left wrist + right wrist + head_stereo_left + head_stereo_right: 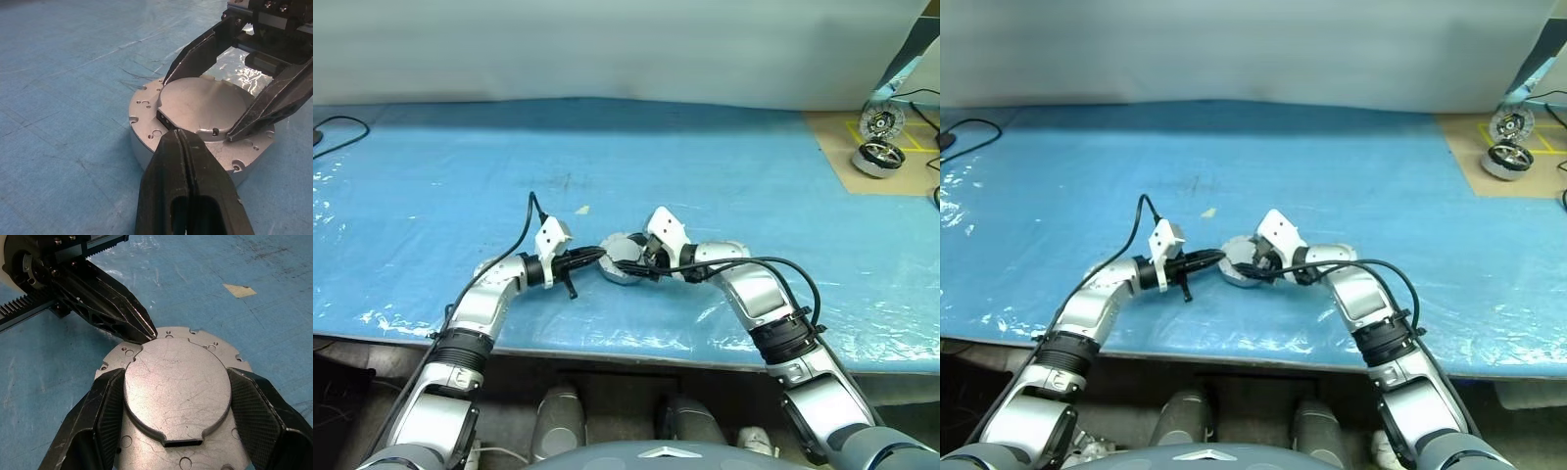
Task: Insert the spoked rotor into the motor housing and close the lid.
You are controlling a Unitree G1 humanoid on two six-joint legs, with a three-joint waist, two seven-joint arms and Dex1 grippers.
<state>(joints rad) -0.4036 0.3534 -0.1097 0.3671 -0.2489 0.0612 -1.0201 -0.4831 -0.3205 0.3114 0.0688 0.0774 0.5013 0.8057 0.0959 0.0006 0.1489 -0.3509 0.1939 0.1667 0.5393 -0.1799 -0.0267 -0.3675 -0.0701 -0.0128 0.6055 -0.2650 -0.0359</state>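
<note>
Near the centre of the head views, a little below the middle, both grippers are meeting over a round silver part lying on the blue table cover (431, 176). This part is the motor housing (146, 125), base side up: a squat silver cylinder with a flange of small holes and a raised smooth round plate on top.

The right gripper (176, 396) is spreading its two black fingers (105, 406) wide around the raised plate, one finger lying against each side of it and both resting on the flange. Whether it is actually clamping the plate cannot be told.

The left gripper (180, 139) is pressing its fingers fully together, holding nothing, and its joined tip is touching the edge of the raised plate from the side opposite the right gripper's body.

At the upper right of the head views, well apart from the grippers, two more parts are sitting on a brown board (842, 147): the flat ribbed lid (882, 121) farther back and the dark-rimmed spoked rotor (879, 159) just in front of it.

A small scrap of tape (239, 290) is lying on the cover near the housing.
</note>
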